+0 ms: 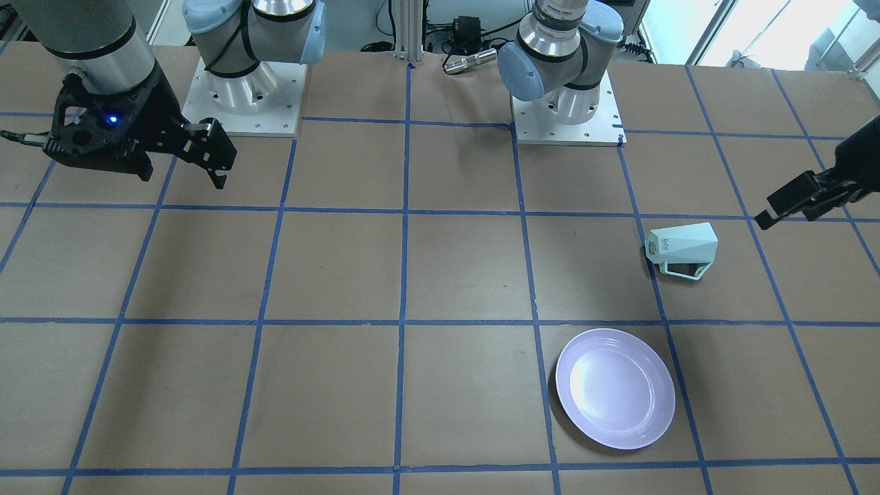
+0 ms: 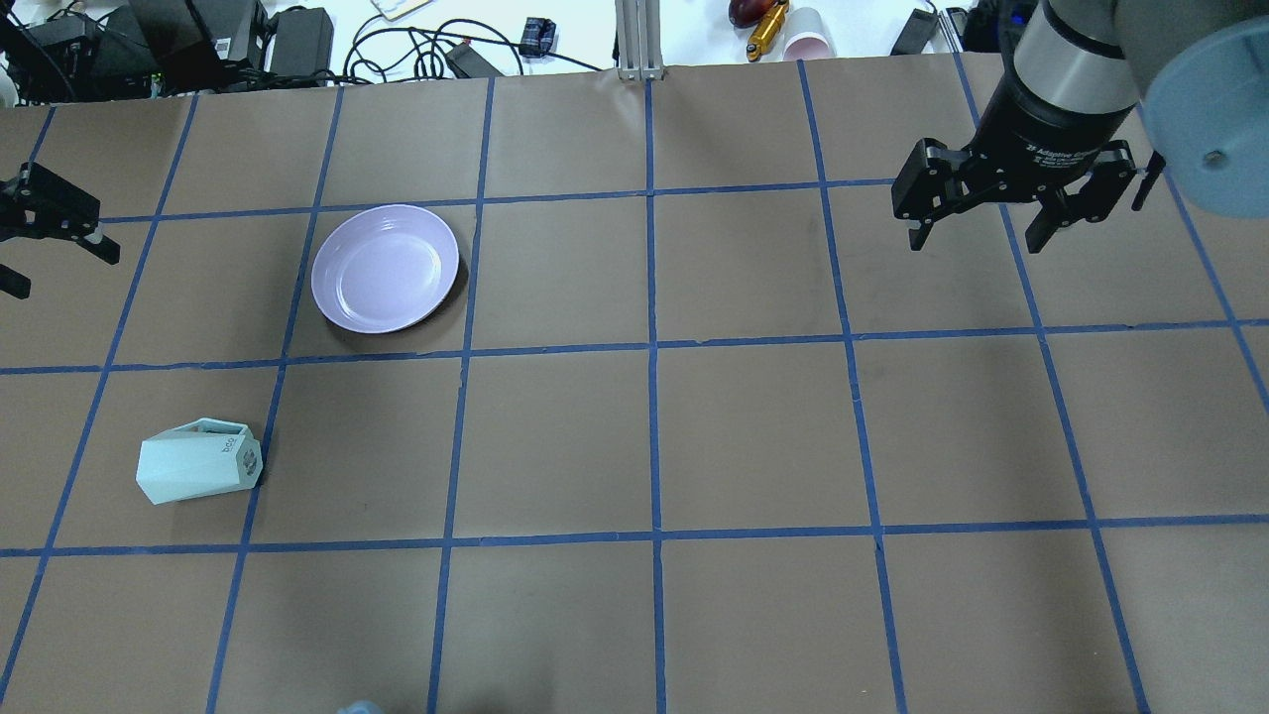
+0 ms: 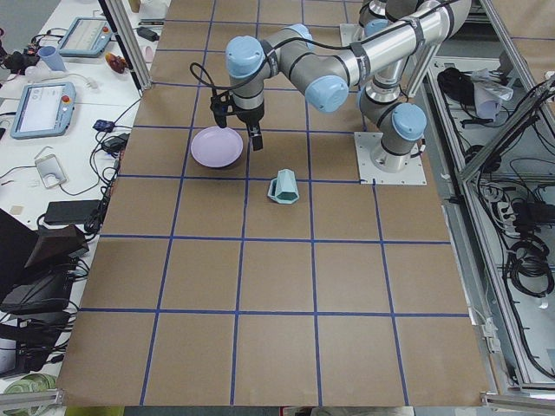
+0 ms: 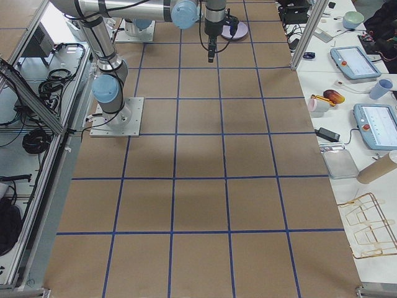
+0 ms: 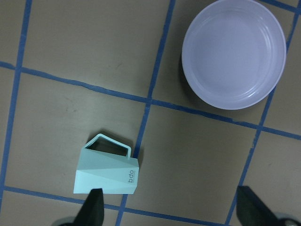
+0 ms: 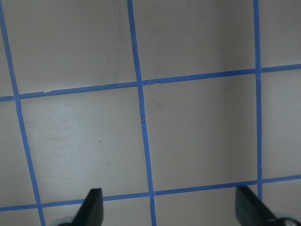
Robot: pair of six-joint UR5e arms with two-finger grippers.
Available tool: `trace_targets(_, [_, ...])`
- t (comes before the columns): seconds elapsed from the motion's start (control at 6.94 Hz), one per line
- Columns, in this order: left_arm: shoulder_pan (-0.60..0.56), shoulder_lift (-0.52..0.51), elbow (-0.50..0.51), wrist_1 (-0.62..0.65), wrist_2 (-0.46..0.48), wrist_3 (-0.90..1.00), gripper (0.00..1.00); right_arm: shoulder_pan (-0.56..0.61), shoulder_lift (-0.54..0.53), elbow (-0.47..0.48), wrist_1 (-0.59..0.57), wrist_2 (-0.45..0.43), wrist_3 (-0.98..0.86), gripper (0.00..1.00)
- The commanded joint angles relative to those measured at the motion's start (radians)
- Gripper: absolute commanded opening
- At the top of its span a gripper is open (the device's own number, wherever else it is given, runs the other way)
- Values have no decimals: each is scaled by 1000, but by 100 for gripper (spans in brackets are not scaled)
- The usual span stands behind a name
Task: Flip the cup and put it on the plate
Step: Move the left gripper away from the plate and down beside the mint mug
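Observation:
The mint-green cup [image 2: 198,463] lies on its side on the table at the near left, its printed base toward the table's middle. It also shows in the front view [image 1: 682,249] and in the left wrist view [image 5: 107,172]. The lavender plate [image 2: 386,268] [image 1: 615,388] [image 5: 233,52] lies empty further out, a grid square away from the cup. My left gripper [image 2: 55,268] is open and empty over the table's left part, up in the air, apart from the cup. My right gripper [image 2: 977,238] is open and empty high over the far right [image 1: 182,179].
The brown table carries a blue tape grid [image 2: 651,347]. The two arm bases [image 1: 567,103] [image 1: 247,89] stand at the robot's edge. Cables, boxes and a paper cup [image 2: 811,45] lie beyond the far edge.

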Motion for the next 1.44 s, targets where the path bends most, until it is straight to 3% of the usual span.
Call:
trace_targets(0.0, [121,-20,-64,0,-51,186,100,0,0,0,0,0,0,100])
trace_targets(0.29, [194,-61,-118,3,-82,340,100,0,0,0,0,0,0,100])
trace_targets(0.72, [210,-144,-162,7,-82,486,100,0,0,0,0,0,0,100])
trace_targets(1.3, [222,-236,-179,0,-116,546,100,0,0,0,0,0,0,100])
